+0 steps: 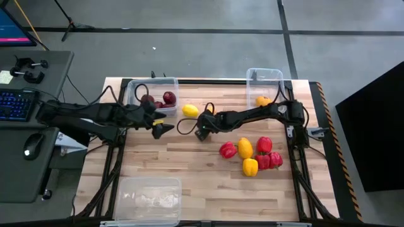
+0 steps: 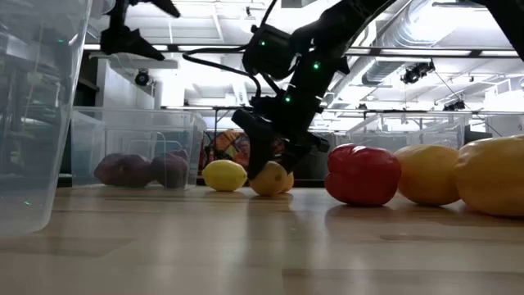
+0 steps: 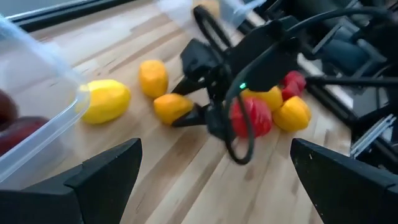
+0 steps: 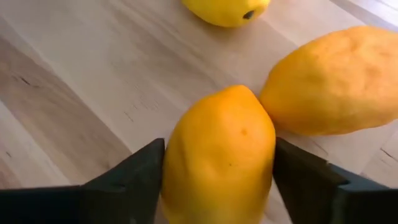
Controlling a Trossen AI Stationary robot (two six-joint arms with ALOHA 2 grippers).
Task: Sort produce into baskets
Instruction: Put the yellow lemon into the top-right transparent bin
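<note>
Three clear tubs sit on the wood: one upper left holding dark maroon fruits, one upper right with a yellow-orange piece inside, and one at the lower left (contents hard to make out). A lemon lies just right of the upper-left tub. Near centre, an orange lemon lies on the boards, touching a second one beside it. Right of centre, red peppers and yellow peppers lie clustered together, touching.
</note>
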